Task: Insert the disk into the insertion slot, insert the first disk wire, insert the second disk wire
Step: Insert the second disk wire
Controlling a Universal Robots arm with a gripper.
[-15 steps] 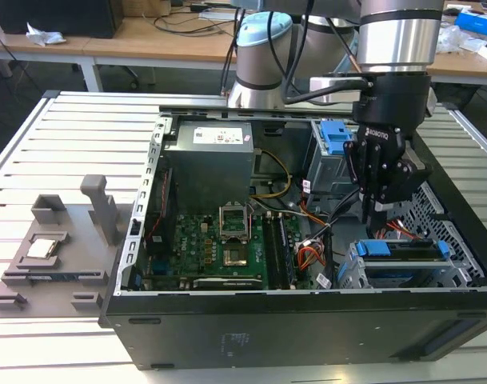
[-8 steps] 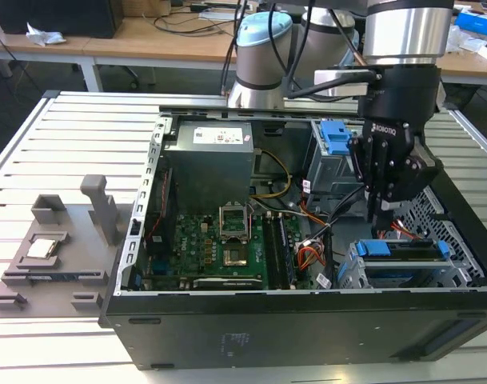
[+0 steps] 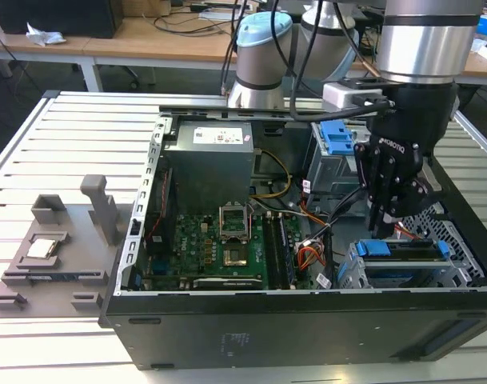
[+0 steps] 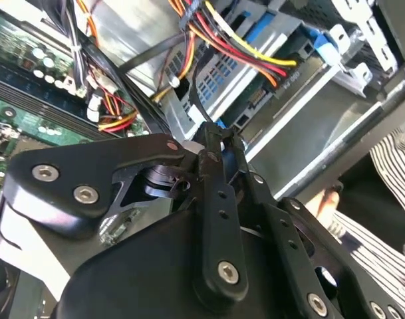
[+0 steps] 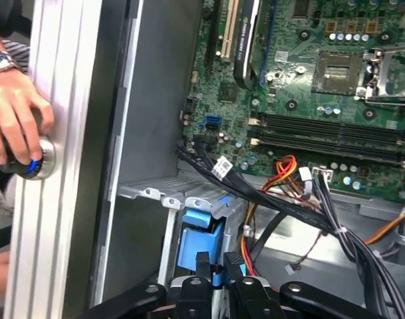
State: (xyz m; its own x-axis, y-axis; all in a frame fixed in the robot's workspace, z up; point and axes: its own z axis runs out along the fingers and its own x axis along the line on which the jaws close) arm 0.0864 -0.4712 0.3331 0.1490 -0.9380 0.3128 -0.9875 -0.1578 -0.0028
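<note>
In the exterior view my black gripper (image 3: 385, 228) reaches down into the open computer case, just above the drive bay at the exterior view's right. The disk (image 3: 403, 249), in its blue caddy, lies inside the insertion slot (image 3: 357, 276), a light grey perforated cage. In both wrist views the fingertips (image 4: 212, 143) stand close together, pinched on a small blue-and-black connector of a black disk wire (image 4: 194, 86). The gripper (image 5: 219, 269) hangs next to the blue caddy (image 5: 199, 236). Which disk wire this is I cannot tell.
A green motherboard (image 3: 227, 240), a grey power supply (image 3: 207, 160) and loose coloured wire bundles (image 5: 288, 179) crowd the case. A blue-latched metal box (image 3: 337, 136) sits behind the gripper. A person's hand (image 5: 16, 123) rests on a knob at the table rail. A grey fixture (image 3: 51, 256) lies at the exterior view's left.
</note>
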